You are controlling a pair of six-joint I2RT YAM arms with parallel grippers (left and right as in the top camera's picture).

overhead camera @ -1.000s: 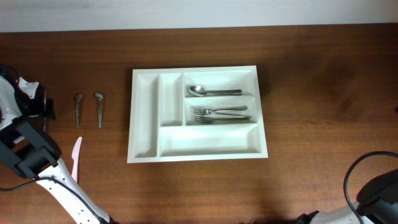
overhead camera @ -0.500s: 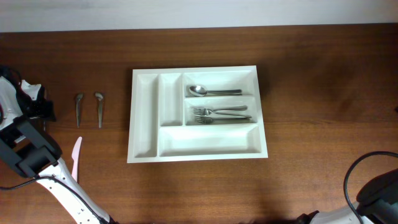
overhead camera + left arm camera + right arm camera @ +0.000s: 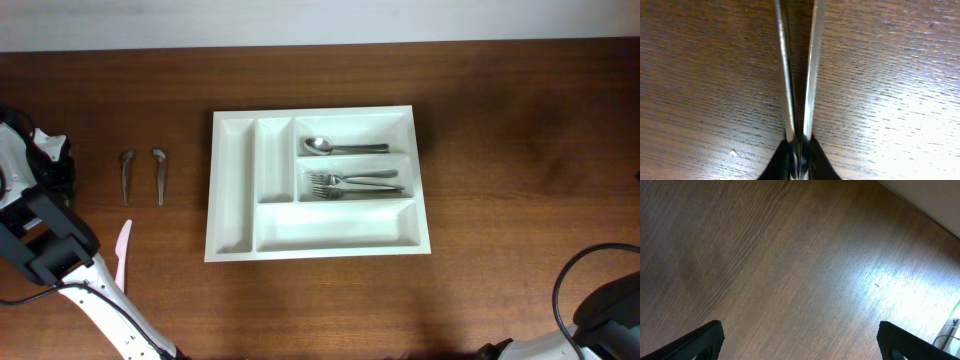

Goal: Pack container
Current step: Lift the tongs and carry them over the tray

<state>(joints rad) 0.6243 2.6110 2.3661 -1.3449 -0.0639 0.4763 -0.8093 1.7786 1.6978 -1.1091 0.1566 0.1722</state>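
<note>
Table is carrying the white container at its centre, a spoon and forks lying inside. My right gripper is hanging wide open near a table edge. My left gripper, by the left edge, is pinching two thin metal strips.

Looks like a robot lab: bare wooden table, white wall, trailing cable.
</note>
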